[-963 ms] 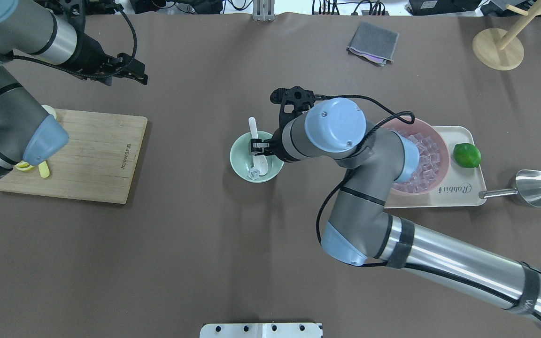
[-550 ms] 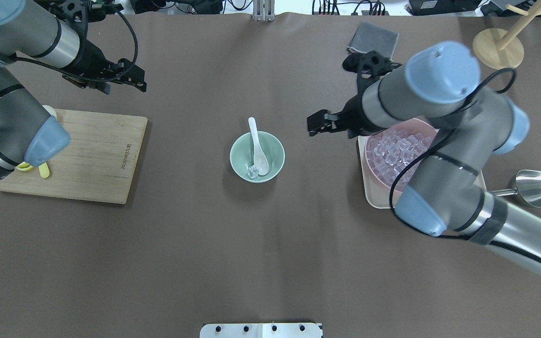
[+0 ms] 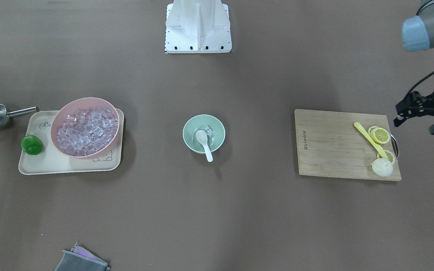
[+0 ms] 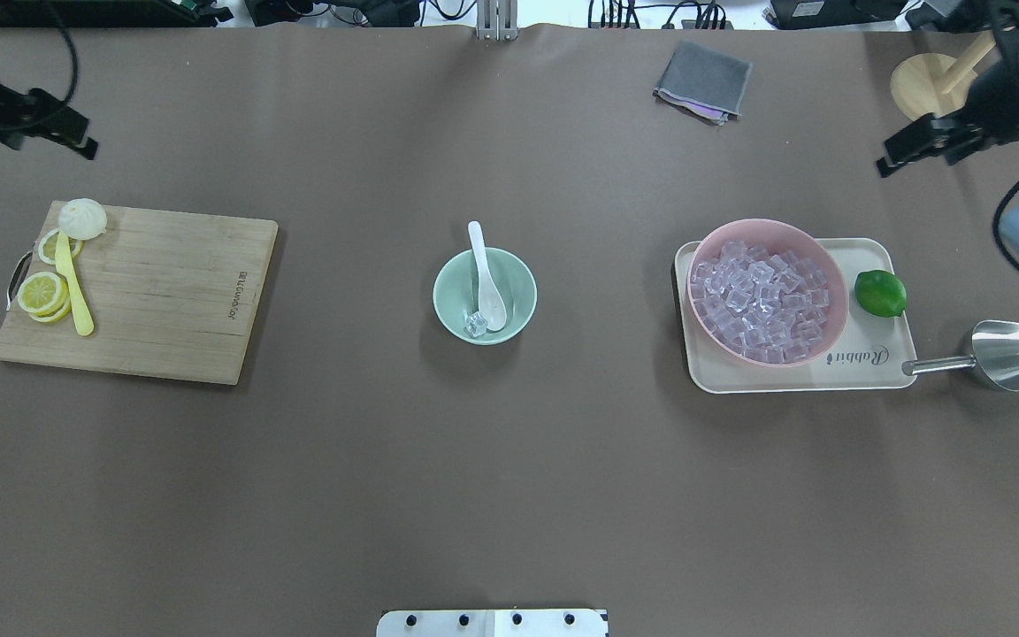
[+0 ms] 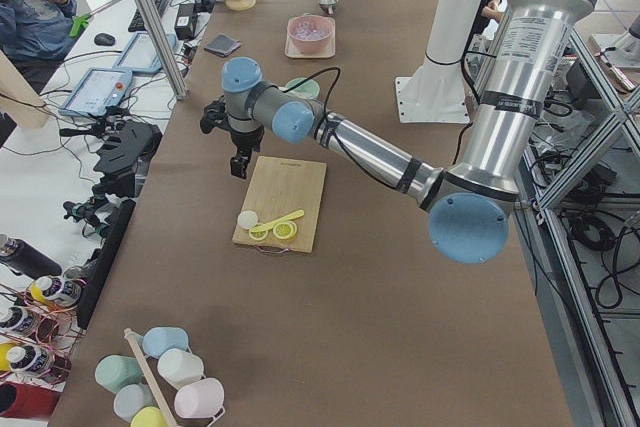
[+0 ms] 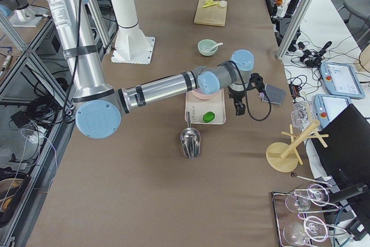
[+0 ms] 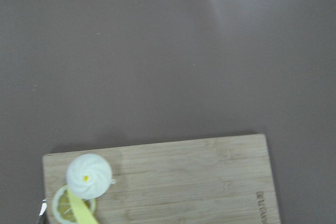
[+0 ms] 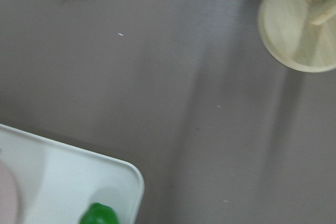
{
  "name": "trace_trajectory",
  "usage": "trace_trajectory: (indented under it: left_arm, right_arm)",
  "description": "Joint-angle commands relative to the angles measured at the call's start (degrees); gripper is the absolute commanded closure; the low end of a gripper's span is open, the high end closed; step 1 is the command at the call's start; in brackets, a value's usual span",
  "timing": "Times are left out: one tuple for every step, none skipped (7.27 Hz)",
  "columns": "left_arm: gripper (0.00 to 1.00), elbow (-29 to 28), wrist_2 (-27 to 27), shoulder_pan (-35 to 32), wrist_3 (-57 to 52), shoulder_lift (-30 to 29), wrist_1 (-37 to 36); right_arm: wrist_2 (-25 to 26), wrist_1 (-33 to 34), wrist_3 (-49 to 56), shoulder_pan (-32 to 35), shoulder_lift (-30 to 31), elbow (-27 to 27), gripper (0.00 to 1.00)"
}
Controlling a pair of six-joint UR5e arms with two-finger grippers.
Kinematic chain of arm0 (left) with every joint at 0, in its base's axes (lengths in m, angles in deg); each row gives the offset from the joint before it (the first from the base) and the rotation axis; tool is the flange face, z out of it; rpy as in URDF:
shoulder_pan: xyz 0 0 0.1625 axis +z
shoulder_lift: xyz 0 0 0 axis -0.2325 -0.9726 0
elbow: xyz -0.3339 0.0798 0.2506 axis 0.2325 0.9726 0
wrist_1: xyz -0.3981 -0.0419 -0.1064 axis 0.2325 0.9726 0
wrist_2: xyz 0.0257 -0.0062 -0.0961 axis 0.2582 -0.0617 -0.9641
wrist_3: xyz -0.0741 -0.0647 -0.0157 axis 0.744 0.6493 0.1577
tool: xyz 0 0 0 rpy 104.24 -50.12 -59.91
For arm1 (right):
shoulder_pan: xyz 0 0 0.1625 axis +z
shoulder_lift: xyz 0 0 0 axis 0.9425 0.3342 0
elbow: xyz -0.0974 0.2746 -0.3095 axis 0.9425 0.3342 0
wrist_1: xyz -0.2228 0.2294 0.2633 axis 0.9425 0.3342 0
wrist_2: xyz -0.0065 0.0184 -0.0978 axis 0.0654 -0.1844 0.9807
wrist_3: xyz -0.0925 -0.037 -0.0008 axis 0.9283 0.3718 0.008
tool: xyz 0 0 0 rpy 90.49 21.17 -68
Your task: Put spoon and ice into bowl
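Observation:
The mint-green bowl point(image 4: 525, 299) stands at the table's middle; it also shows in the front-facing view point(image 3: 189, 131). The white spoon point(image 4: 484, 281) lies in it, scoop down, handle over the far rim. One clear ice cube point(image 4: 475, 325) sits in the bowl beside the scoop. My right gripper point(image 4: 916, 161) is open and empty, far off at the back right, beyond the tray. My left gripper point(image 4: 58, 137) is open and empty at the back left, beyond the cutting board. Neither wrist view shows its fingers.
A pink bowl point(image 4: 837, 305) full of ice cubes and a lime point(image 4: 880, 293) sit on a cream tray point(image 4: 863, 354). A steel scoop point(image 4: 1009, 354) lies to its right. A cutting board point(image 4: 173, 292) with lemon slices and a yellow utensil is at the left. A grey cloth point(image 4: 702, 81) and a wooden stand point(image 4: 936, 93) are at the back.
My right gripper has left the mint-green bowl and pulled back far to the right. My left arm has swung left, uncovering the lemon slices. Spoon and ice cube stay in the bowl.

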Motion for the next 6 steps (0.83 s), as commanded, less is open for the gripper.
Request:
trace_trajectory:
  left_arm:
    - [0.02, 5.1, 0.1, -3.3, -7.0, 11.7, -0.9]
    - [0.02, 4.8, 0.3, -3.3, -7.0, 12.9, -1.1]
    - [0.02, 3.8, 0.2, -3.5, -7.3, 14.4, -1.0]
    - [0.02, 2.4, 0.1, -4.1, -11.6, 15.2, -0.9]
    - [0.02, 2.2, 0.0, -4.9, -13.7, 14.9, -0.9]
    - [0.02, 2.0, -0.1, -6.1, -13.1, 14.9, -0.9]
  right_arm:
    - [-2.7, 0.3, 12.5, 8.3, 4.7, 3.3, 0.0]
    - [-2.2, 0.2, 13.0, 9.3, 5.8, 3.5, 0.0]
    - [-1.7, 0.3, 15.4, 9.9, 6.3, 4.3, 0.0]
    - [-1.7, 0.3, 17.1, 10.6, 7.4, 4.4, 0.0]
    - [-0.9, -0.2, 17.2, 10.8, 8.3, 4.4, 0.0]
    - [2.3, -0.5, 17.0, 10.9, 8.9, 3.7, 0.0]
